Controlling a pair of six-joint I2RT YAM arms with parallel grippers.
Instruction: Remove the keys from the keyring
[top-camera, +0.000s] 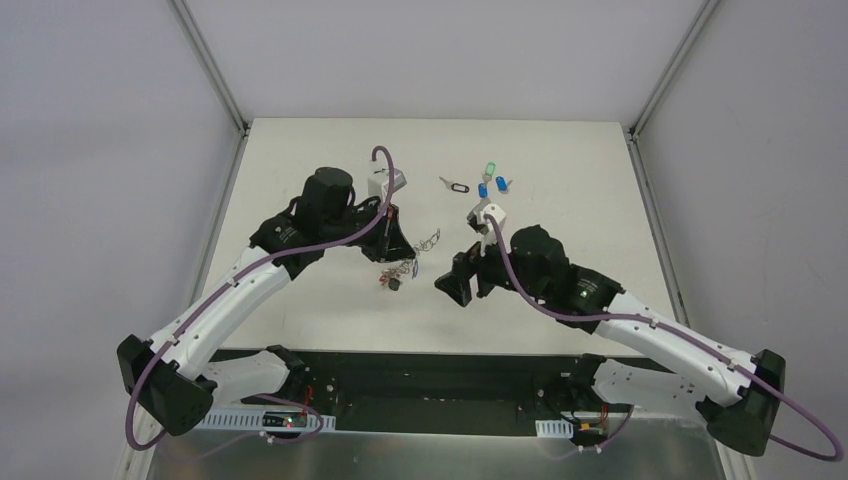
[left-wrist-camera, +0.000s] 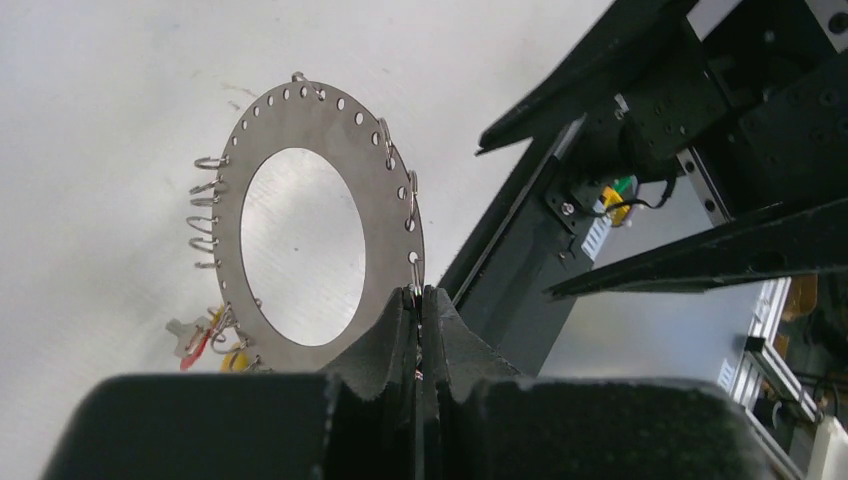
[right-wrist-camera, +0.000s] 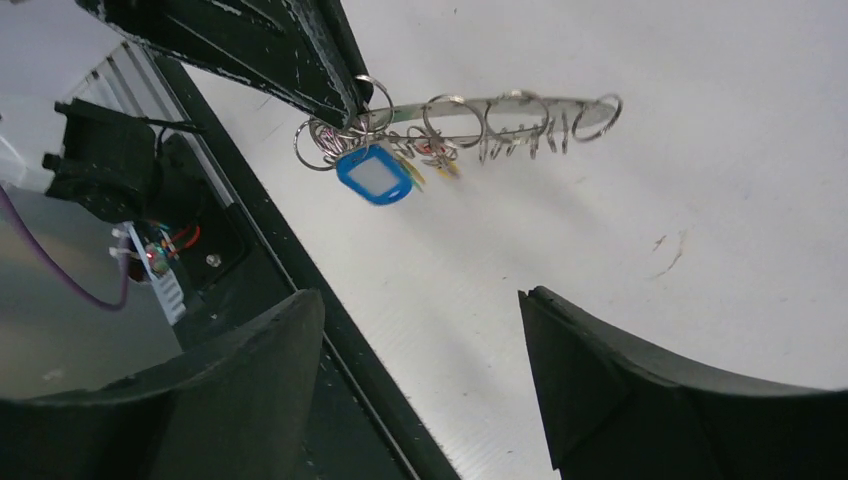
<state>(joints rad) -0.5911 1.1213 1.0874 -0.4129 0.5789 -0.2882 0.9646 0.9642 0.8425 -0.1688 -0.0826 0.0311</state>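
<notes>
The keyring (left-wrist-camera: 392, 205) is a large flat grey ring with small holes and wire loops round its rim, held upright above the table. My left gripper (left-wrist-camera: 421, 293) is shut on its lower edge. Keys with red (left-wrist-camera: 197, 341) and yellow (left-wrist-camera: 236, 356) tags hang at its lower left. In the right wrist view the keyring (right-wrist-camera: 505, 108) shows edge-on, with a blue-tagged key (right-wrist-camera: 374, 176) hanging by the left fingers (right-wrist-camera: 310, 70). My right gripper (right-wrist-camera: 420, 300) stands open below it, holding nothing. From above, the right gripper (top-camera: 455, 284) sits just right of the hanging keys (top-camera: 398, 271).
Loose keys lie on the white table farther back: one with a green tag (top-camera: 489, 168), two with blue tags (top-camera: 483, 190) (top-camera: 501, 184), one with a black tag (top-camera: 458, 186). The table's black near edge (right-wrist-camera: 300, 260) runs nearer the arm bases than my right gripper.
</notes>
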